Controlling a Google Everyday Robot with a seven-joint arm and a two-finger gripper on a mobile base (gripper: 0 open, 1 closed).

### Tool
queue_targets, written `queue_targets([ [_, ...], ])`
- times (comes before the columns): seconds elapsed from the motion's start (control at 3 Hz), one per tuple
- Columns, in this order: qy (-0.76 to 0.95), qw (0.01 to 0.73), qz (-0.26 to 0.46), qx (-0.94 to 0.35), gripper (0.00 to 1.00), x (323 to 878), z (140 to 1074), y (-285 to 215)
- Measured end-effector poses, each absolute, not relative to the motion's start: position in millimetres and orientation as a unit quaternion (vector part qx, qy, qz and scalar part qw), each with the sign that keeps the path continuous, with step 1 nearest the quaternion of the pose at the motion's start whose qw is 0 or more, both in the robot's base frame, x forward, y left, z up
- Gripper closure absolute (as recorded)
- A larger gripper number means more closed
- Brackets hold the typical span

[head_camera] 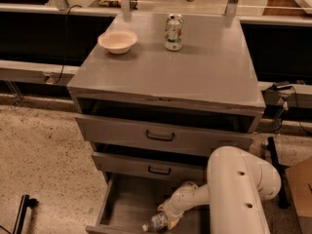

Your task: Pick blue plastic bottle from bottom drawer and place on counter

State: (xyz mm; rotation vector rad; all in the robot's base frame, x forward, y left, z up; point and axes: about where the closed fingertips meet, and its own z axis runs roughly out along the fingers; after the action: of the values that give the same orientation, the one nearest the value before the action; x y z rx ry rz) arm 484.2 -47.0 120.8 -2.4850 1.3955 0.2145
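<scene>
My arm reaches down past the two upper drawers so that my fingers [168, 219] sit low inside the open bottom drawer [122, 206], right at the blue plastic bottle [155, 223]. The bottle lies on its side on the drawer floor, white cap toward the front left, so I judge a reach from above suits it. Whether I grip it or merely touch it, I cannot tell. The tabletop [195, 77] carries a bowl [117, 41] and a soda can [173, 31] toward the back, so I would set the bottle down near its front.
</scene>
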Motion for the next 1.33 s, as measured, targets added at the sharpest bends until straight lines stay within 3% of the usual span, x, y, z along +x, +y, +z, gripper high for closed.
queue_targets([
  [0.33,0.487,0.147,0.08,-0.857,0.56,483,124,-47],
  [1.0,0.495,0.23,0.11,-0.831,0.99,473,195,-38],
  [1.33,0.497,0.284,0.131,-0.809,1.0,467,247,-42],
])
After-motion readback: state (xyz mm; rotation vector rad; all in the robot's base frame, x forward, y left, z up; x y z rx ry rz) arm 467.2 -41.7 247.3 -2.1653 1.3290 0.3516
